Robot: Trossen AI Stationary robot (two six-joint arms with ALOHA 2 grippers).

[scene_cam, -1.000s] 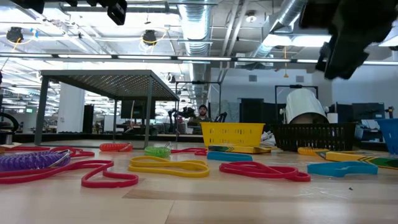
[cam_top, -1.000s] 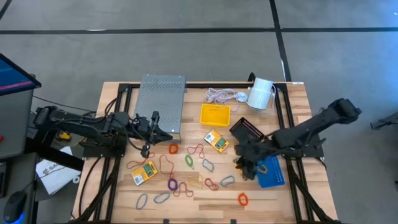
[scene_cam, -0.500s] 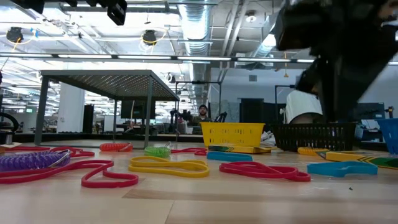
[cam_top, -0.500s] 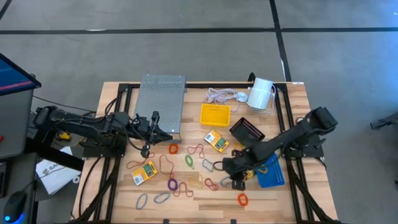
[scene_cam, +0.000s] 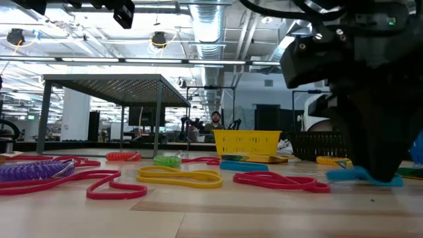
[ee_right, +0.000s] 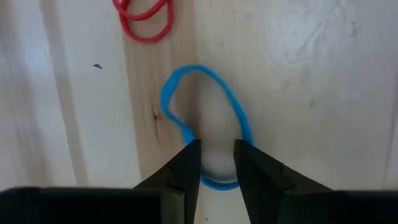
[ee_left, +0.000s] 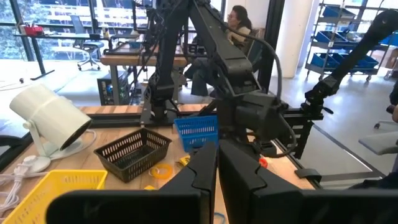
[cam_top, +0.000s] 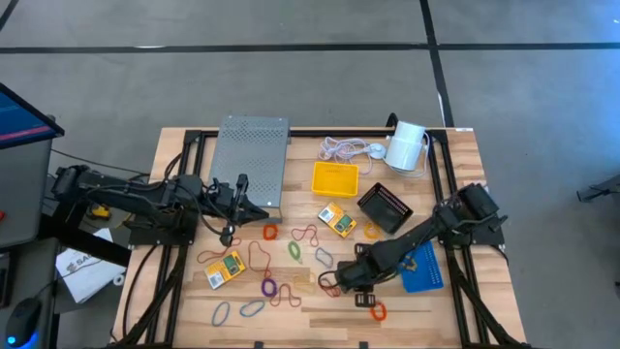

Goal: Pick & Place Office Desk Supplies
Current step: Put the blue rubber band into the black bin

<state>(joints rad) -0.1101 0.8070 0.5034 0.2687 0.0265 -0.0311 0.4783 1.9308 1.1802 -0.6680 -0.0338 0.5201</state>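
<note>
No writing can be read on the crayon boxes [cam_top: 336, 220]. The right gripper [ee_right: 216, 163], jaws narrowly parted, stands down over a blue rubber band [ee_right: 208, 124] on the table [cam_top: 455, 320] (one finger inside the loop). The left gripper [cam_top: 229, 233] hangs closed, empty, near the mesh rack [cam_top: 250, 158].

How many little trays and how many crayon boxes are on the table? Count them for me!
Trays: 3 (yellow tray, black mesh tray, blue tray)
Crayon boxes: 3 in view
Total: 6
</note>
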